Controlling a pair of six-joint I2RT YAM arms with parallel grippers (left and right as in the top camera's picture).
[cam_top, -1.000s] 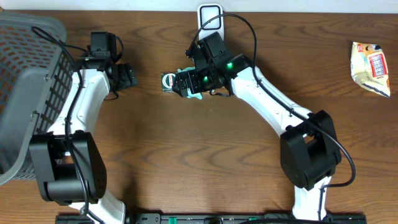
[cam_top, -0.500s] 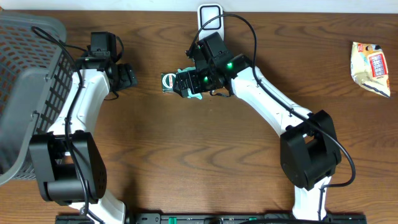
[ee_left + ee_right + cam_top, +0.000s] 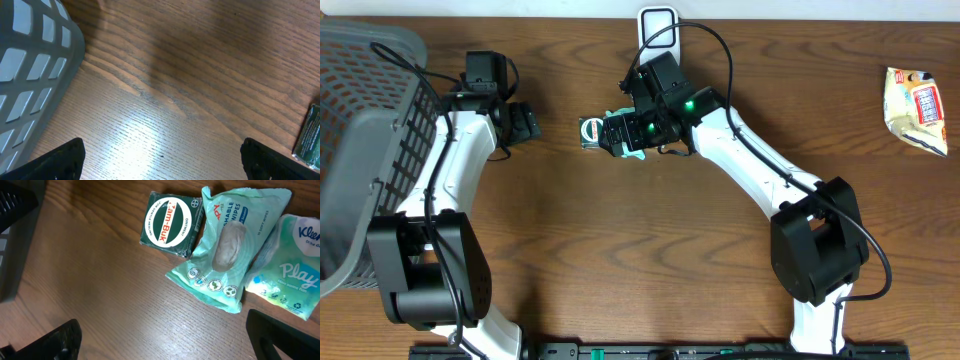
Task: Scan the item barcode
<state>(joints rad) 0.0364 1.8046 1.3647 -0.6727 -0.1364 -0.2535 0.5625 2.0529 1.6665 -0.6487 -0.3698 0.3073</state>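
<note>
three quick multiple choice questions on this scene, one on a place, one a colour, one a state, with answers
1. Where is the grey basket? A. left edge of the table B. right edge C. centre
2. What colour is the Zam-Buk box? A. red B. dark green C. yellow
3. How does the right gripper stand? A. shut on the box B. shut, empty C. open, holding nothing
Answers: 1 A, the overhead view shows it there; 2 B, green sides round a white label; 3 C, its fingertips sit wide apart.
</note>
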